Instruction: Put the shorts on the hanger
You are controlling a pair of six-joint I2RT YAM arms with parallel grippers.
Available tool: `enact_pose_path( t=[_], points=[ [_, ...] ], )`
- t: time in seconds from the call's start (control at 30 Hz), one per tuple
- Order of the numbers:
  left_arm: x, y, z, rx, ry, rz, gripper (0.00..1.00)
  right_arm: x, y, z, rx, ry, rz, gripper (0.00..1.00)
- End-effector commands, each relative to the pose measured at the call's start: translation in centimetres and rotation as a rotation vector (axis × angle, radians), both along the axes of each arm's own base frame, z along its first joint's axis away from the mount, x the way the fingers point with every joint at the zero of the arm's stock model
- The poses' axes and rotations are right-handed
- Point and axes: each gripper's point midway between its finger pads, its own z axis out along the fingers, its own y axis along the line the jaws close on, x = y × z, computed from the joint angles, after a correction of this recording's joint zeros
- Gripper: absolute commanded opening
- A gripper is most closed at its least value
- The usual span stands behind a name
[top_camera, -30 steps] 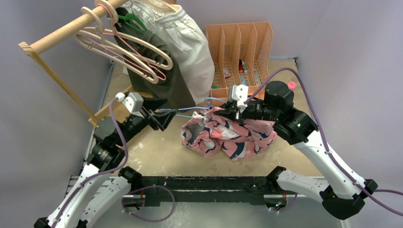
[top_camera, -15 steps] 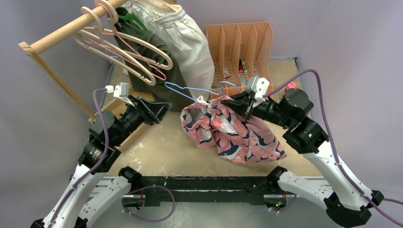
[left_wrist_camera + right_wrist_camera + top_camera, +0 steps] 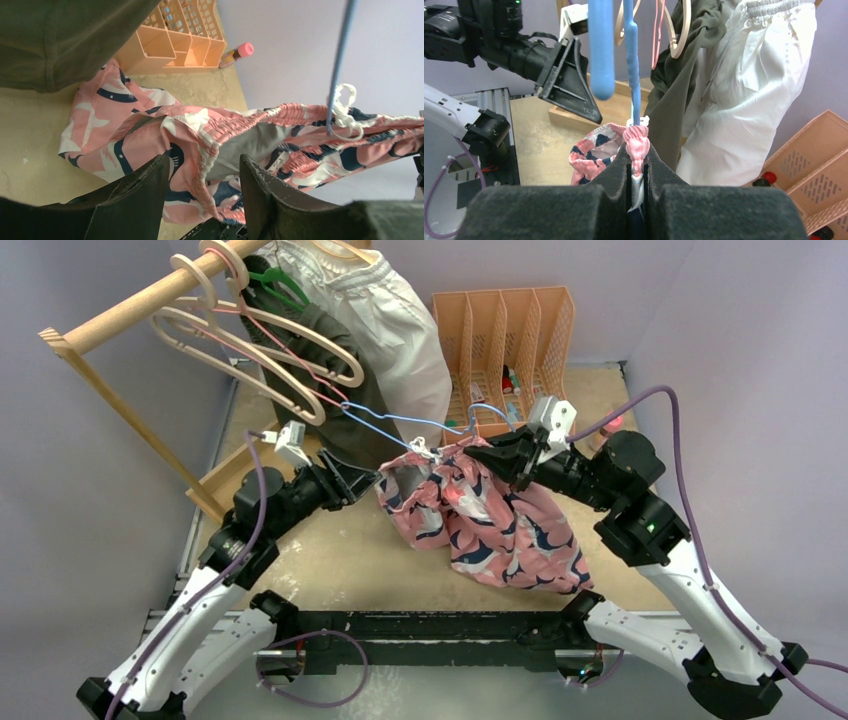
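Note:
The pink shark-print shorts point(image 3: 490, 525) hang in the air from my right gripper point(image 3: 483, 453), which is shut on their gathered waistband point(image 3: 637, 142). The light-blue wire hanger point(image 3: 385, 425) sticks up and to the left out of the waistband, beside the white drawstring point(image 3: 345, 107). It shows as blue wire in the right wrist view point(image 3: 631, 65) and the left wrist view point(image 3: 340, 60). My left gripper point(image 3: 365, 480) is open just left of the shorts. In its wrist view point(image 3: 205, 167) the open waistband point(image 3: 215, 145) lies between and just beyond the jaws.
A wooden rail point(image 3: 150, 300) at the back left carries beige hangers point(image 3: 270, 360), a green hanger point(image 3: 280, 285), a dark olive garment point(image 3: 350, 410) and a white garment point(image 3: 400, 340). An orange slotted organizer point(image 3: 505, 340) and a pink-capped bottle point(image 3: 612, 422) stand at the back right.
My right gripper has lifted the shorts and hanger off the table. The hanger now tilts up, free of my left gripper, which drew back and then came in close to the shorts' left edge.

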Motion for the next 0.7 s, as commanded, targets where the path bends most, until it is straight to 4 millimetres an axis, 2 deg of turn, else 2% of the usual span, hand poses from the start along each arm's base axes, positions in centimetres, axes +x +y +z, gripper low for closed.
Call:
enact_pose_path(
  t=[0.0, 0.2, 0.37, 0.53, 0.67],
  points=[
    [0.5, -1.7, 0.8, -0.076, -0.011, -0.063, 0.52, -0.6, -0.1, 3.1, 0.094, -0.067, 0.013, 0.0],
    [1.0, -2.5, -0.9, -0.06, 0.028, -0.091, 0.51, -0.6, -0.1, 3.0, 0.095, -0.061, 0.017, 0.0],
    [1.0, -2.4, -1.2, -0.024, 0.015, -0.093, 0.29, -0.7, 0.0, 2.6, 0.088, -0.056, 0.023, 0.0],
    [1.4, -1.1, -1.6, 0.05, 0.003, -0.031, 0.01, -1.3, 0.1, 1.5, 0.053, -0.044, 0.052, 0.0],
    [1.6, -0.4, -1.8, 0.077, 0.006, -0.003, 0.0, -2.0, 0.0, 0.8, 0.029, -0.011, 0.073, 0.0]
  ],
)
